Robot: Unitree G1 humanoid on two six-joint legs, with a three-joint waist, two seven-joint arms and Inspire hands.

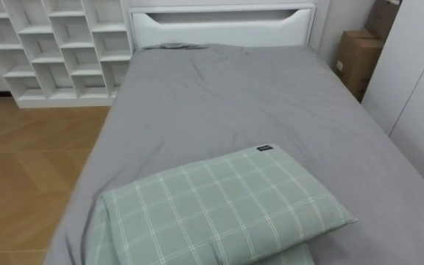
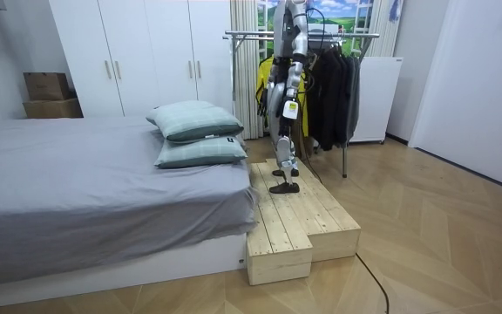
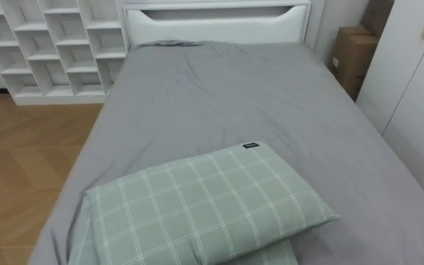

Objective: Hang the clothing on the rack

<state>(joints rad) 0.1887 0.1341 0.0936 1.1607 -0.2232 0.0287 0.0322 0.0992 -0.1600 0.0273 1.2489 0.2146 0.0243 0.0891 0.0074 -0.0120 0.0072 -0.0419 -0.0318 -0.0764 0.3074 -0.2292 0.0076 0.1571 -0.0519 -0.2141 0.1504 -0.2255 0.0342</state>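
While the robot stands on a wooden platform at the pillow end of the bed, its head camera looks down the grey cover toward the white headboard. At the far left, beyond the bed's far left corner, a white cubby shelf stands on the wood floor. On the near end of the bed lies a green checked pillow, stacked on a second pillow of the same pattern. Past the bed's far right corner sits a cardboard box, and a white wardrobe runs along the bed's right edge. In the room view, the robot faces the bed with both arms hanging down. Its left hand is at its side toward the camera and its right hand is on the bed side of its body. Whether either hand is open or closed, or has hold of anything, cannot be told from there. Just behind the robot stands a clothes rack, where dark clothes and a yellow garment hang from the rail.
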